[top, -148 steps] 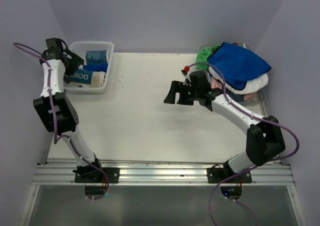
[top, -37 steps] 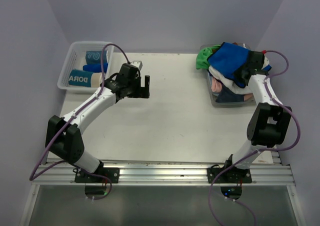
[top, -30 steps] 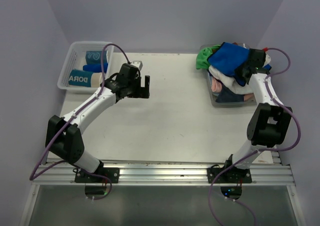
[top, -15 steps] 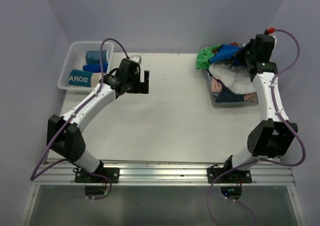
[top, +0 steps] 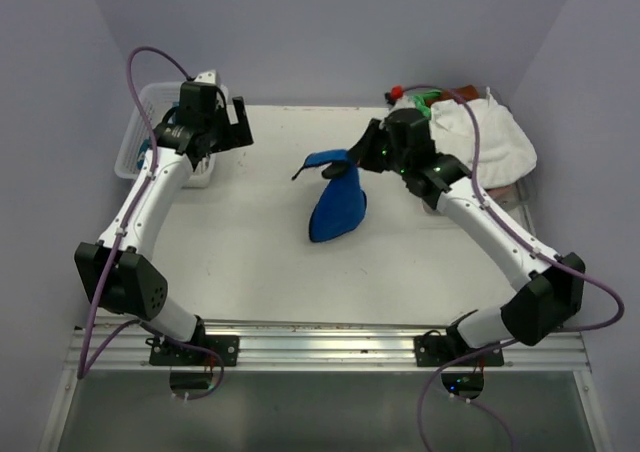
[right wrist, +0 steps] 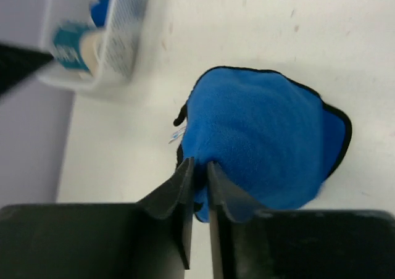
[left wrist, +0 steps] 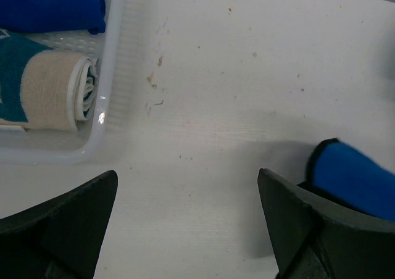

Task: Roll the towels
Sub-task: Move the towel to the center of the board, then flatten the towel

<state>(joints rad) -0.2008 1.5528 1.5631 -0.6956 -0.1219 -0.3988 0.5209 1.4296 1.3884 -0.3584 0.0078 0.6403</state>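
Observation:
A royal blue towel (top: pixel 338 210) hangs over the middle of the table, its lower end clear of the tabletop. My right gripper (top: pixel 347 162) is shut on its upper edge. In the right wrist view the cloth (right wrist: pixel 265 137) bulges out past the right gripper (right wrist: pixel 197 168), pinched between narrow jaws. My left gripper (top: pixel 238 127) stands open beside the basket, nothing between its fingers (left wrist: pixel 74 223); the blue towel (left wrist: pixel 358 177) shows at its right. White (top: pixel 485 137) and green (top: pixel 432 99) towels lie piled at the back right.
A clear mesh basket (left wrist: pixel 108 75) at the back left holds a rolled teal and beige towel (left wrist: pixel 43 91) and a rolled blue one (left wrist: pixel 49 7). The pile at the right sits in a bin (top: pixel 515 200) by the wall. Purple walls close in on three sides.
My right arm pulled the blue towel off the pile and carried it left to the middle of the table. My left arm swung back toward the basket, still open.

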